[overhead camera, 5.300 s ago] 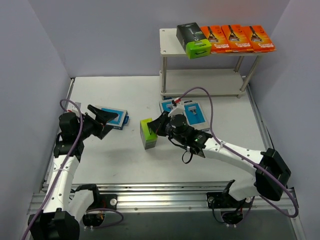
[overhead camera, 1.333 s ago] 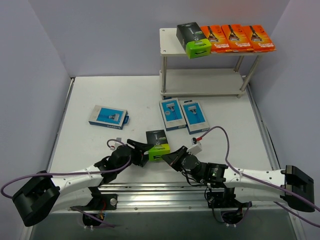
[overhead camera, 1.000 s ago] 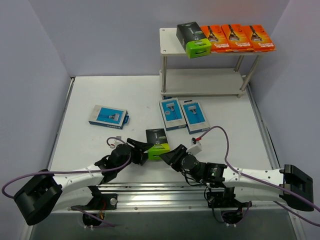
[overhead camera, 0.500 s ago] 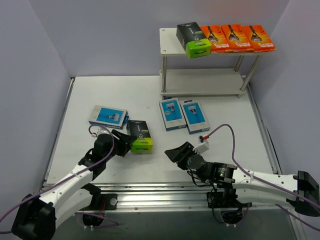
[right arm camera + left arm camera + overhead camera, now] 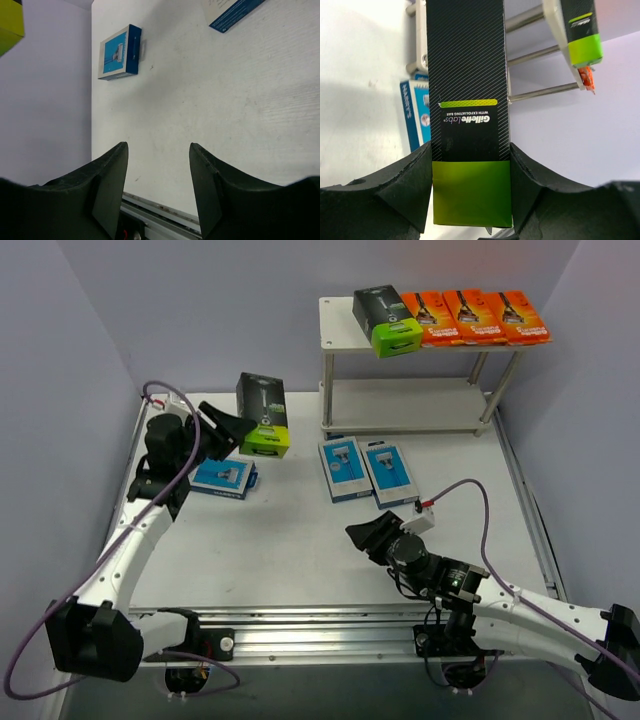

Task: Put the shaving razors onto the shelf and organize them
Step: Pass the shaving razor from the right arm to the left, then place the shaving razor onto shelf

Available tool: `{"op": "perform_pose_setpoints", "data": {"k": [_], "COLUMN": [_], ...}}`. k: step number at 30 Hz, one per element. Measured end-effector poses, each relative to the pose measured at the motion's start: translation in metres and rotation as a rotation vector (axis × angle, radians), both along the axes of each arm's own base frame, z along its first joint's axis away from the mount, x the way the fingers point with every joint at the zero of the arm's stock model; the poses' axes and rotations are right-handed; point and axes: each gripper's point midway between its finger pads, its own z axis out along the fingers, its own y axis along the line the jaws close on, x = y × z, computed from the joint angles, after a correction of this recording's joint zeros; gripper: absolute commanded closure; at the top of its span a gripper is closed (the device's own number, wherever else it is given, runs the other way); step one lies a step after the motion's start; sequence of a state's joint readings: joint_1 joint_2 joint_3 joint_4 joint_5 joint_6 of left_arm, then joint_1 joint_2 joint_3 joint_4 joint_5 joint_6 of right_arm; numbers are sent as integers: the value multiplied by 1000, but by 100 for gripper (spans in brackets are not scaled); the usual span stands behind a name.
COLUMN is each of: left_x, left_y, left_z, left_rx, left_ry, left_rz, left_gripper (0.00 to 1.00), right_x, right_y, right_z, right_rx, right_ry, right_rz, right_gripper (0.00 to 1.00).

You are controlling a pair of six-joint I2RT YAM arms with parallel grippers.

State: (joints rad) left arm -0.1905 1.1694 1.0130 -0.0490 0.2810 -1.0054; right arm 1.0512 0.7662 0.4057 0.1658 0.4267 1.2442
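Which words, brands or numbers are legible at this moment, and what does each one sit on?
"GilletteLabs": on the black pack held in the left pincer, seen upside down.
"WITH EXFOLIATING BAR": same pack, small print by the brand name.
"HARRY'S", as far as it can be made out: on the side edge of a light blue pack lying on the table.
Orange packs and second black pack: print too small to read.
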Motion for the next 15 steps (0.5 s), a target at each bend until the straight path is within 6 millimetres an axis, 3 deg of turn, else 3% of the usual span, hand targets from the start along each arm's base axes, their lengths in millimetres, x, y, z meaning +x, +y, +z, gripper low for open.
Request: {"op": "perform_pose_setpoints", "data": {"k": [6, 15], "left_x": [46, 106], "left_y": [-2, -21], "left_z": [34, 90], "left_rx": [5, -118], "left_ry": [-51, -156], "left_rz": [-25, -58], "left_gripper": [59, 61], "right_x": [0, -5], "right_y": [-6, -3], "right_z": [-17, -50], "right_rx": [-62, -143], "right_ry": [7, 46], "right_rz": [42, 139], "right_gripper": [51, 49]}}
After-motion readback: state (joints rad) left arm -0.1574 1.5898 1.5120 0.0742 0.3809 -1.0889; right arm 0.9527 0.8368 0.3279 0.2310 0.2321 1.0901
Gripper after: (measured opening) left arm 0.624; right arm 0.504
